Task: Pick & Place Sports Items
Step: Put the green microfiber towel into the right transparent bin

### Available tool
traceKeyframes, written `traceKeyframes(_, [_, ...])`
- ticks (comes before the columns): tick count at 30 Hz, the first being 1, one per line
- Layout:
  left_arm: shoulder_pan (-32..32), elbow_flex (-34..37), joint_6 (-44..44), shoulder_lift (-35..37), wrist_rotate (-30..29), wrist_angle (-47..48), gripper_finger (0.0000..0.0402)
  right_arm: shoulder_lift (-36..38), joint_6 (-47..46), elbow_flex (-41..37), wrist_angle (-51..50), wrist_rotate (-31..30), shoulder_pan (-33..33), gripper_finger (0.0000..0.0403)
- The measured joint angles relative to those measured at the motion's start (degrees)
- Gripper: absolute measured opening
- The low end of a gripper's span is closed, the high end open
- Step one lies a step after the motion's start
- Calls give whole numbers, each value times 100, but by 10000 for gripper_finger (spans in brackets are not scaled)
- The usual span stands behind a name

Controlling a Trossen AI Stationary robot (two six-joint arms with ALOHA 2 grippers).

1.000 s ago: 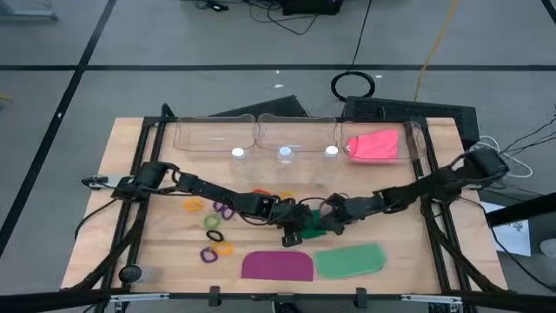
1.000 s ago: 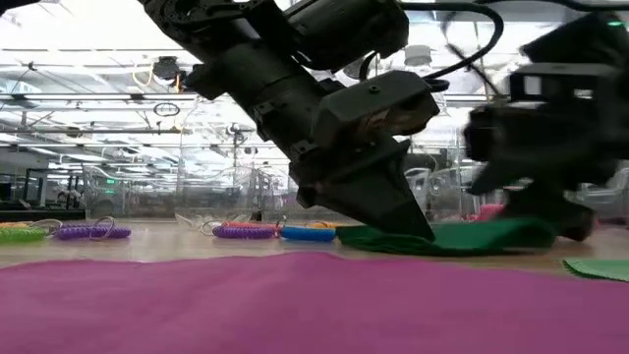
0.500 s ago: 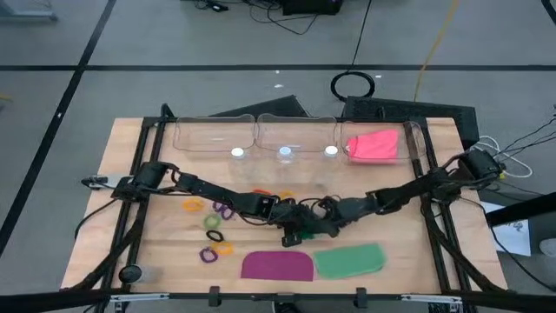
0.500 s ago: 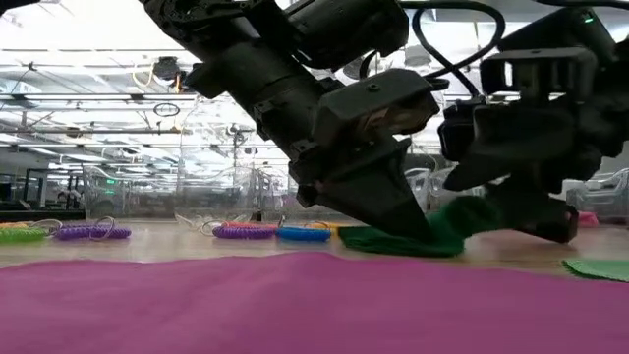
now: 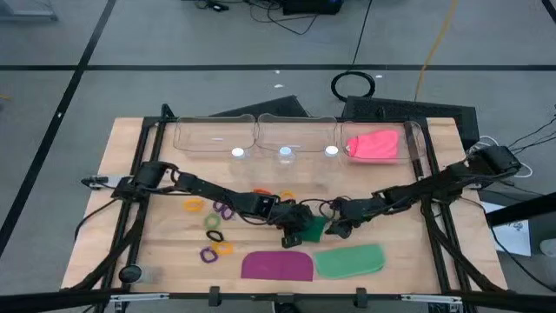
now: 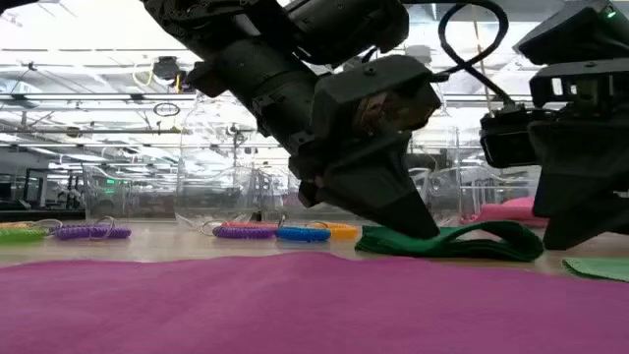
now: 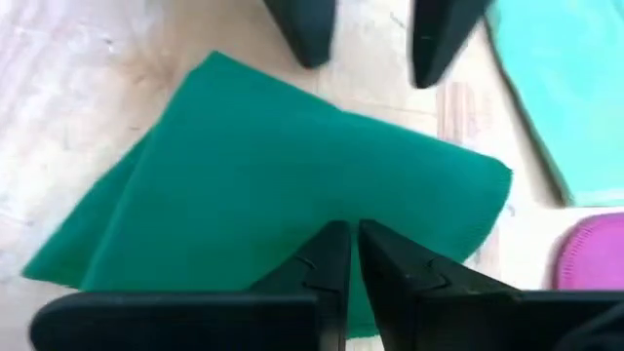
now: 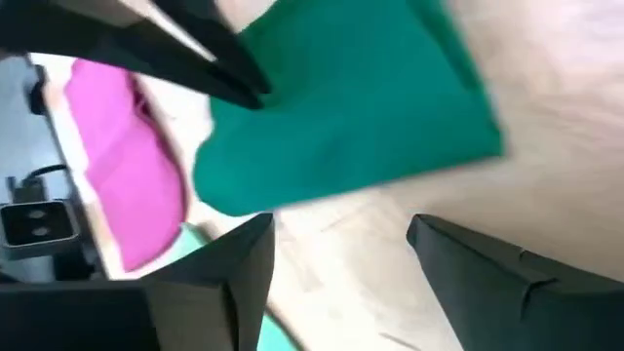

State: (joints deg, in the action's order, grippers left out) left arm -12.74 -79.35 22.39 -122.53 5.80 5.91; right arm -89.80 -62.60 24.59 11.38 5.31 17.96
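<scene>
Dark green piece (image 5: pixel 312 228) now lies folded; right gripper (image 5: pixel 334 230) has let go, jaws apart, backing off. Left gripper (image 5: pixel 295 233), jaws closed, pins its edge. Regrasp needed.

Lighting: even and bright, coming from overhead; ceiling strip lights (image 6: pixel 88 74) are glowing white in the low view, washing out the room behind.
White spots: three small bottle caps (image 5: pixel 284 153) are showing in front of the clear bins (image 5: pixel 295 135) in the high view.
Shadows: soft, lying faintly on the counter (image 5: pixel 130 209).
Focus: the purple piece (image 6: pixel 295 305) is filling the low view's foreground, blurring.
Blur: the dark green piece (image 8: pixel 361 107) is smearing in the right wrist view; the left wrist view is looking softly pixelated.
</scene>
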Motion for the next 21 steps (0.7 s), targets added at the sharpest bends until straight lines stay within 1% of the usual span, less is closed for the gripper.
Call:
traceKeyframes(4, [52,-2,153,25,-217,-141,26,209,169,-5,-114,-256,-111,194])
traceKeyframes(9, [191,-2,567,25,-551,-471,26,461,476,-5,-111,-543,-233,192])
traceKeyframes(13, [255,-2,472,25,-569,-518,26,890,799,-12,-56,-702,-262,180])
traceKeyframes(15, [258,-3,308,25,-415,-460,26,1129,991,-23,-98,-784,-257,174])
traceKeyframes(17, [242,-4,122,25,-112,-295,26,1395,1237,-47,-108,-836,-233,170])
traceKeyframes(19, [201,-4,-142,45,192,-142,26,1677,1531,-33,140,-903,-165,166])
traceKeyframes(21, [121,-2,-459,155,237,115,26,1942,1937,-15,397,-991,-45,161])
